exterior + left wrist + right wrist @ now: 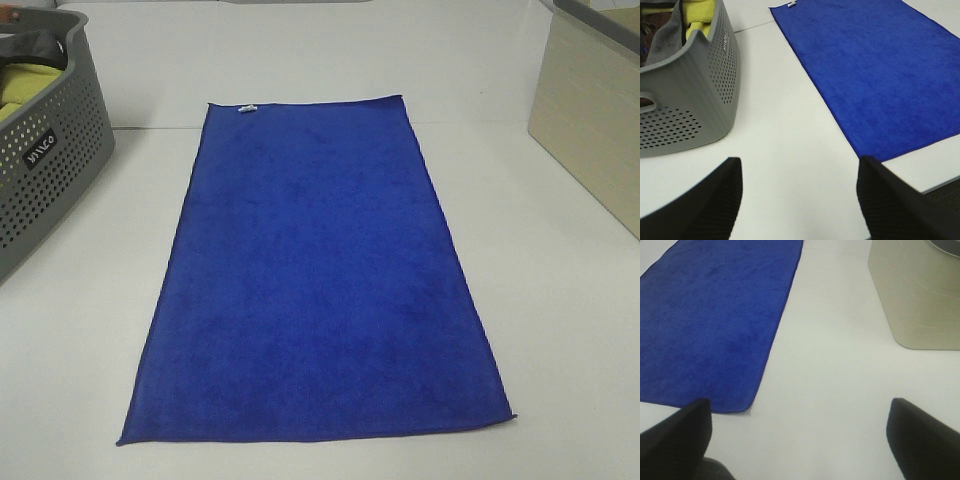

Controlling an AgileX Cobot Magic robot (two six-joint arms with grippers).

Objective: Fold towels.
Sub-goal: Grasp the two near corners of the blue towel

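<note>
Towel (320, 280) flat, unfolded, lengthwise on bench (570, 340); folding not yet begun; left claw (797, 161) part open and right claw (800, 402) wide, both empty, just outside the near corners; next, probably: pinch both corners, carry to far edge.

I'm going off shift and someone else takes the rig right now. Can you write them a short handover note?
Left gripper: jaws part open, empty, above the white table between the grey basket and the blue towel.
Right gripper: jaws open, empty, between the towel and the beige bin.
Blue towel: spread flat, unfolded, tag at the far edge; neither gripper touches it.
Done: towel laid out.
Left: every fold.
</note>
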